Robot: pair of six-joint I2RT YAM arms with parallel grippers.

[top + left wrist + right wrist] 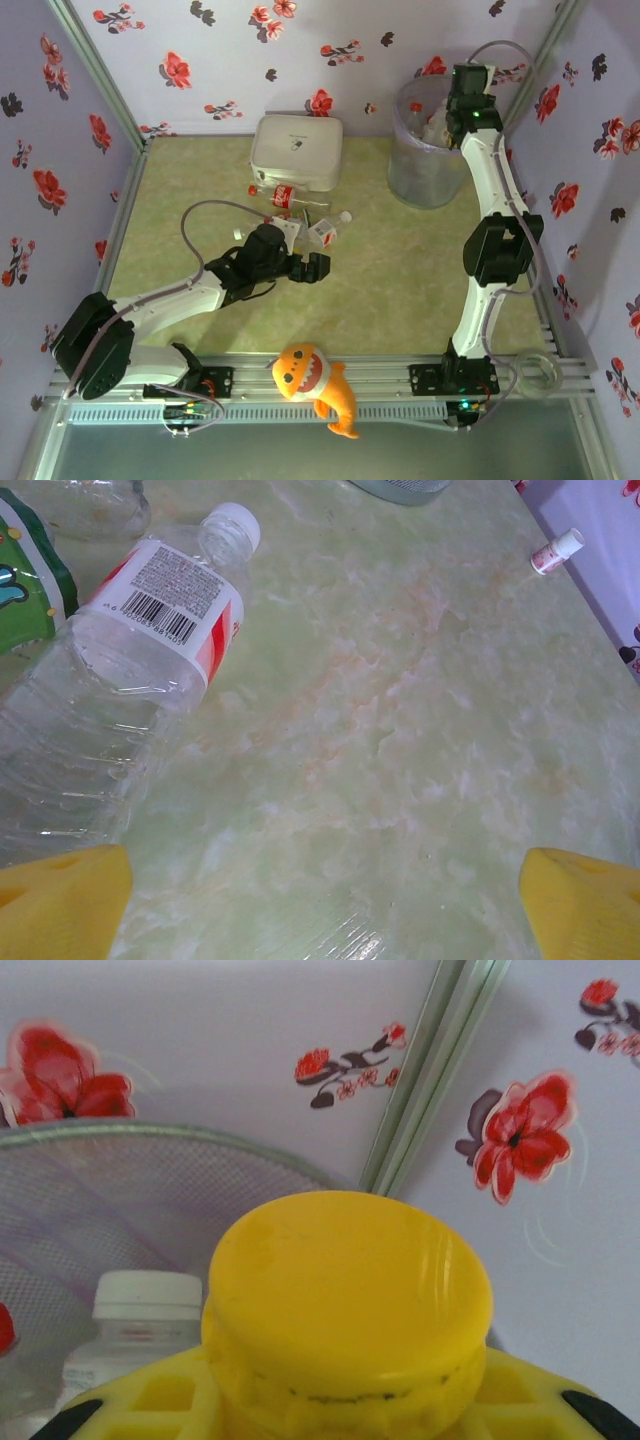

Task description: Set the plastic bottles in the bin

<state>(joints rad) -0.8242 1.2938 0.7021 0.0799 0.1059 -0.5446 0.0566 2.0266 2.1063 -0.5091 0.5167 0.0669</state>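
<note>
Your all-yellow plastic bottle [345, 1300] is clamped in the right jaws, round cap up. It hangs at the rim of the tall round translucent grey bin [425, 165], which stands at the far right of the surface. In the right wrist view the bin's rim curves behind the bottle. Inside the bin you can see a clear bottle with a white cap [140, 1335].

The other bottles lie in a cluster mid-surface. Among them a clear bottle with a red label [284, 195] lies just in front of the white rounded square box [296, 150].

The left jaws stand wide apart and hold nothing. Their yellow fingertips [60, 900] sit in both lower corners of the left wrist view, low over the pale green marbled surface [400, 740]. A clear bottle with a red-white barcode label [130, 680] lies on its side just ahead of the left-hand tip, outside the gap. A tiny white-capped bottle [555, 552] lies well apart, by the foot of the wall.

The orange plush shark [315, 385] rests on the near rail between your arm bases.
</note>
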